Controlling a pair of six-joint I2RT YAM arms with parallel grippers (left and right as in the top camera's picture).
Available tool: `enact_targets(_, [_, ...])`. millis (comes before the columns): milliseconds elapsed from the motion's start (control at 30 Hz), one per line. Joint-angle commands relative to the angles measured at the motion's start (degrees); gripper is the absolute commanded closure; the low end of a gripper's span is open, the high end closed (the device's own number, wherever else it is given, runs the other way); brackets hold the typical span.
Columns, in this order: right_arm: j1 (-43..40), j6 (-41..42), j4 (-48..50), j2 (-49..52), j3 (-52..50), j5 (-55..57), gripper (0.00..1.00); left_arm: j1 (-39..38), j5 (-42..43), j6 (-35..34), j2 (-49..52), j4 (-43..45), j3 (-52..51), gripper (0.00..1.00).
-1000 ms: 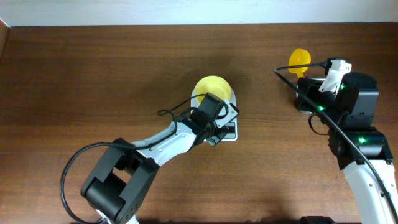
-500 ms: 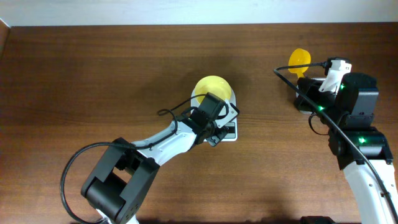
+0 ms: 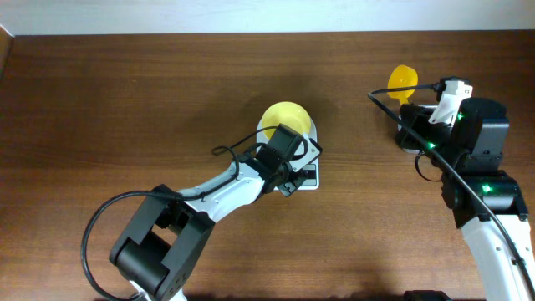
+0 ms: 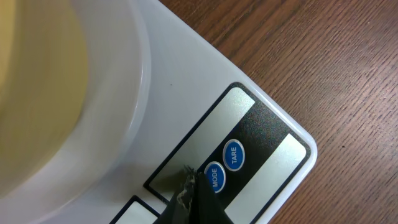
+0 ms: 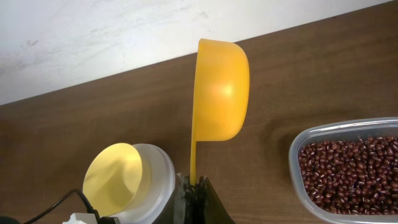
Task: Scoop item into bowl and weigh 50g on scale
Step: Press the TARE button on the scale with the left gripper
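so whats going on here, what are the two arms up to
The left gripper, shut, has its tip down at the panel of the scale, right beside the MODE button; whether it is pressing I can't tell. The pale-yellow bowl sits on the scale, with no beans showing in it. The right gripper is shut on the handle of a yellow scoop, near the clear tub of beans.

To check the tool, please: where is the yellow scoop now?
In the overhead view, the yellow scoop is over the table on its right side, its handle gripped by the right gripper, with the bean tub beside it.
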Motion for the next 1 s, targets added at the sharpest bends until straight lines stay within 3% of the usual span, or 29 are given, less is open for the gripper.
enact_targets(0, [-0.11, 0.44, 0.44, 0.11, 1.38, 0.70, 0.96, -0.13, -0.87, -0.90, -3.63, -1.73, 0.59, 1.00])
enact_targets(333, [-0.11, 0.42, 0.68, 0.11, 1.38, 0.70, 0.96, -0.17, -0.87, -0.90, -10.01, -6.38, 0.26, 1.00])
enact_targets(967, [-0.11, 0.42, 0.85, 0.15, 1.38, 0.70, 0.96, -0.17, -0.66, -0.92, -0.22, -1.11, -1.11, 1.00])
